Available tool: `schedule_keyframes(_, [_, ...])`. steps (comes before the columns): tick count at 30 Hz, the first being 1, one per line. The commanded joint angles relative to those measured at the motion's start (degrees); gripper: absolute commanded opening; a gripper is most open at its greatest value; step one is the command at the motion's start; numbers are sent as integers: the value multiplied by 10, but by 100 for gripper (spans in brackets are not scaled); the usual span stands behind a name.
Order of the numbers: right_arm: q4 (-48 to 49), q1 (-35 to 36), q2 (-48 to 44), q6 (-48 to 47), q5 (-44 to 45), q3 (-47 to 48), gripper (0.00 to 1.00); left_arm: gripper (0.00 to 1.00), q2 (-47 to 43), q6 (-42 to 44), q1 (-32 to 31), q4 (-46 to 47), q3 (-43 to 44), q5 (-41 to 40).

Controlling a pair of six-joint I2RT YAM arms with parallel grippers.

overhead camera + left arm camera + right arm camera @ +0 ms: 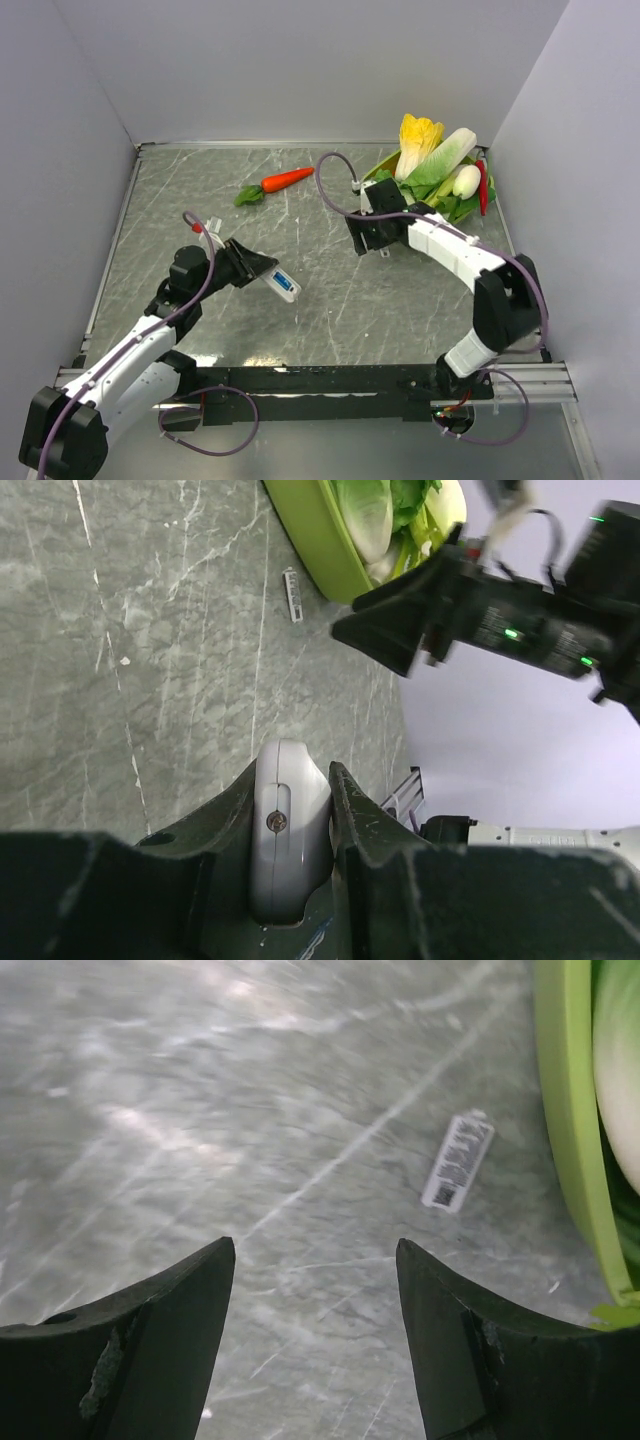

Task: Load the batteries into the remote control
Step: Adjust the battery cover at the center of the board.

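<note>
Left claw (292, 785) pinched the small white-grey rectangular remote control (284, 286), left of centre. Right claw (315, 1290) hung spread, empty, over the grey marbled bench (200, 1110). Nearby lay a white labelled strip (458, 1160), probably the cover. Next needed: a low, square pinch.

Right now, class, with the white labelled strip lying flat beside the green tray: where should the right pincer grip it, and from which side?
Probably across its short width at mid-length, coming straight down: the strip lies flat, both long edges are clear, and the green tray stands close to one long side.

Grey marbled table (330, 300) — carrot (285, 180), green dish (565, 1110), small white strip (458, 1160).
</note>
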Motion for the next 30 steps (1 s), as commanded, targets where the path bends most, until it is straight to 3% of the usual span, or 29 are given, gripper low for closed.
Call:
schedule_keyframes(1, [-15,-23,64,56,57,35,73,1,-15,3,4,39,-8,19])
schedule_keyframes(8, [-27,-49,162,86,84,84,73,1,-22,4,6,36,-8,23])
schedule_keyframes(16, [-44,-73,213,115,81,111,70,1,-16,2,7,44,-13,27])
schedule_keyframes(30, [-77,-74,237,92,5,106,60,1,-21,1,8,38,-15,29])
